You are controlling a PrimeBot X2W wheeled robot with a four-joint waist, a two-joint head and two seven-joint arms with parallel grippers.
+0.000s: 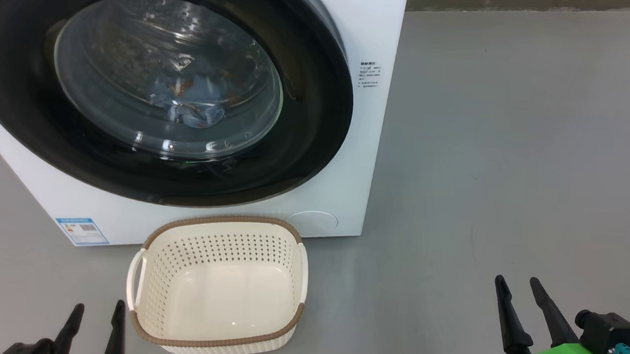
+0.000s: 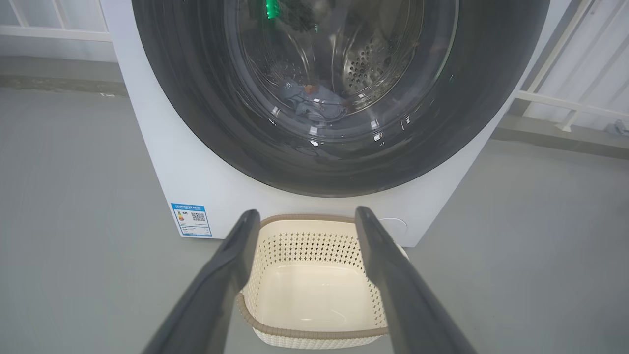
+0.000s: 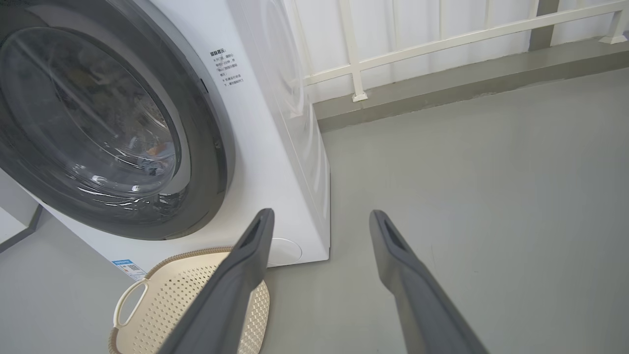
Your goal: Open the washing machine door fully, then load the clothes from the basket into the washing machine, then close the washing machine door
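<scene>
Head view first: the washing machine door [image 1: 156,85] sits flush against the washing machine [image 1: 373,33], so you can judge it shut, though whether the latch has caught can't be told. Through its glass the clothes [image 1: 193,104] lie low in the drum, and the basket [image 1: 219,221] stands bare on the floor [image 1: 486,154], just in front of the machine's lower edge. Your left hand [image 1: 99,305] shows at the lower left, close beside the basket's left handle, fingers parted and holding nothing. Your right hand [image 1: 516,279] is at the lower right, well apart from the machine and past its right corner, also parted and holding nothing. Left wrist view: the fingers point straight at the door's lower rim, with the basket between them and the machine, so the door lies dead ahead and above this hand. Right wrist view: the door falls off to the upper left, and these fingers aim mostly at bare floor beside the machine. If you want a last confirming press on the door, judge the left hand the nearer and better aligned. It must rise over the basket to reach the black ring.
</scene>
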